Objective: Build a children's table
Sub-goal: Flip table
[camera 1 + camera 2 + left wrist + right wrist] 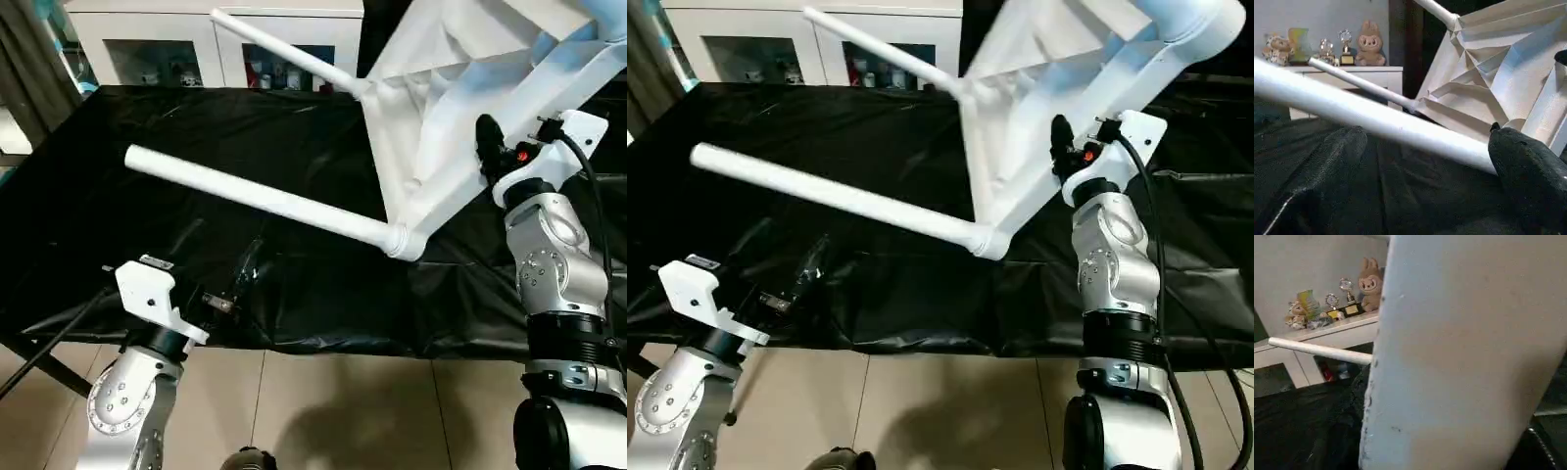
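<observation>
Head stereo pair: high, facing forward and down, mid-range, both covering the children's table (441,117) on black sheeting (245,176). Wrist cameras: low, close, facing the far cabinet (1352,78); the left one nearest a leg (1464,352).

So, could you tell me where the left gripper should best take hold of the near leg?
Probably mid-shaft on the near leg, coming from the robot's side: it is a plain round tube, lying exposed above the black cover. The open left gripper already sits just before it.
</observation>
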Controlling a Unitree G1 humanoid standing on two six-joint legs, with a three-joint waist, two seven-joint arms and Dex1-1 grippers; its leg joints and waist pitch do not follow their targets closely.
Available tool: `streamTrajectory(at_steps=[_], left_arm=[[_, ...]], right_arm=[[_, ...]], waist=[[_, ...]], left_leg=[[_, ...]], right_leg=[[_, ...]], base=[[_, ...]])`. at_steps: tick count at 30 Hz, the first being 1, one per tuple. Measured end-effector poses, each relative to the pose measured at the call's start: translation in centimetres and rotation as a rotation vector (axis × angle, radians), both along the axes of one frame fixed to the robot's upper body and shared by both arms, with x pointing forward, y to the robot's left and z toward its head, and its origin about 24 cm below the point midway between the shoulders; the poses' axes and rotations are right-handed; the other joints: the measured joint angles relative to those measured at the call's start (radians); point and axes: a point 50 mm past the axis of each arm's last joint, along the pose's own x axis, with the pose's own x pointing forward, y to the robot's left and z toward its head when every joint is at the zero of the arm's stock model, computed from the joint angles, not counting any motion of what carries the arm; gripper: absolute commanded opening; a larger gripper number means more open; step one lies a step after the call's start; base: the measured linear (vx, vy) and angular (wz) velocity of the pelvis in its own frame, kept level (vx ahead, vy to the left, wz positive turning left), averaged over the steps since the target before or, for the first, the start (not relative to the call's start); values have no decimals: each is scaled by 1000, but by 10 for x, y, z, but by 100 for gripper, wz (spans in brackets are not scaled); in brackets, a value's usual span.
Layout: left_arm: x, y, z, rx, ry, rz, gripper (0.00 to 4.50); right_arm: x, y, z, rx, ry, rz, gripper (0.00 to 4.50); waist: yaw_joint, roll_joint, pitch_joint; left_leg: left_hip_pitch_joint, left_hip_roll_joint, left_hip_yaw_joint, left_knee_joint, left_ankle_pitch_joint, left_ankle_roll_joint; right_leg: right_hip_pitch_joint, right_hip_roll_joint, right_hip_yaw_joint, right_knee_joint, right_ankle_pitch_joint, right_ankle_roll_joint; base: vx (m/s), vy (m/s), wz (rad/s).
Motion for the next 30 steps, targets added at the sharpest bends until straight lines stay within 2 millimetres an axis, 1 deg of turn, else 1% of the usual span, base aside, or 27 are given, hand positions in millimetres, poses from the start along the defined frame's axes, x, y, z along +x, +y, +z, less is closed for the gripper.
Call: streamTrajectory(at_steps=[5,9,14,17,19,22,24,26,27,28,30], left_arm=[[10,-3,12,127,-45,-50,450],[23,-10,33,201,-112,-89,450],[31,-17,45,260,-148,-121,450],[38,-26,61,345,-208,-158,450],[42,-32,69,442,-246,-176,450],[48,-39,78,507,-286,-196,450],[52,-45,85,535,-315,-219,450],[55,-49,94,567,-350,-221,450],[57,-50,99,585,-369,-218,450],[58,-51,102,601,-384,-214,450],[59,-52,105,627,-403,-210,450]], right_arm=[[0,3,7,-108,-8,-16,197],[1,14,11,-233,-24,-4,196],[1,19,12,-294,-27,0,194],[2,21,12,-313,-24,-13,193],[3,25,13,-331,-22,-15,193],[6,34,14,-374,-21,3,193],[8,40,14,-407,-24,23,263],[9,47,8,-427,-13,56,277],[10,49,2,-428,13,72,277],[11,50,-2,-428,29,76,305],[11,51,-7,-430,47,84,314]], waist=[[0,0,0],[-2,-2,-2],[-2,-3,-2],[-1,-3,-2],[-4,-3,-2],[-13,-3,-2],[-15,-5,-3],[-16,-7,-5],[-18,-8,-5],[-18,-7,-4],[-20,-7,-4]], left_leg=[[0,0,0,0,0,0],[0,0,0,0,1,-1],[-1,0,0,1,1,-1],[-1,0,0,1,1,-1],[-1,0,-1,1,1,-1],[-1,0,-1,1,2,-2],[0,0,-1,1,2,-3],[0,0,-1,1,2,-3],[0,0,-2,1,2,-3],[-1,0,-2,1,2,-3],[-2,0,-2,1,2,-3]], right_leg=[[0,0,0,1,1,1],[0,0,0,1,1,0],[0,0,0,1,4,-4],[0,0,0,1,4,-4],[0,0,0,2,5,-4],[-1,0,0,2,5,-5],[-1,0,0,2,6,-5],[-1,1,0,3,6,-5],[-1,1,0,2,6,-6],[-2,1,0,3,6,-6],[-3,1,0,2,6,-6]], base=[[0,0,0],[0,0,0],[0,0,0],[0,0,0],[0,0,0],[0,0,0],[0,0,0],[0,0,0],[0,0,0],[0,0,0],[0,0,0]])
